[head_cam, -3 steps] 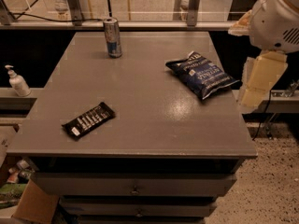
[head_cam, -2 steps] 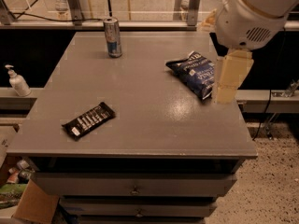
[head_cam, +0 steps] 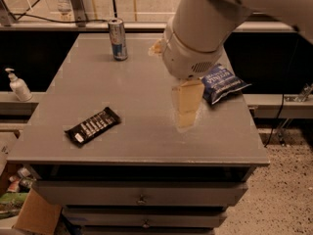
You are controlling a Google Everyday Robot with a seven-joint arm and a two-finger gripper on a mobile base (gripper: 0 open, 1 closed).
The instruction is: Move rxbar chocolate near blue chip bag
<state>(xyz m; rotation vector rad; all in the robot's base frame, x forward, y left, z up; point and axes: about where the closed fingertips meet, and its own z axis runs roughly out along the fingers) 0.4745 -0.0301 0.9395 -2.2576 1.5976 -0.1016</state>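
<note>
The rxbar chocolate (head_cam: pixel 93 126), a flat black wrapper with white lettering, lies near the front left of the grey table (head_cam: pixel 142 148). The blue chip bag (head_cam: pixel 224 83) lies at the right side of the table, its left part hidden behind my arm. My gripper (head_cam: pixel 186 112), a cream-coloured piece under the big white arm housing, hangs over the middle-right of the table. It is just left of the bag and well to the right of the bar, and holds nothing that I can see.
A slim silver-blue drink can (head_cam: pixel 117 39) stands upright at the back of the table. A white pump bottle (head_cam: pixel 18 85) sits on a ledge to the left. Drawers (head_cam: pixel 142 199) are below the tabletop and a cardboard box (head_cam: pixel 36 215) is on the floor at the lower left.
My arm has swung left from beyond the table's right edge to over its middle-right, now covering part of the chip bag. The bar, bag and can have not moved.
</note>
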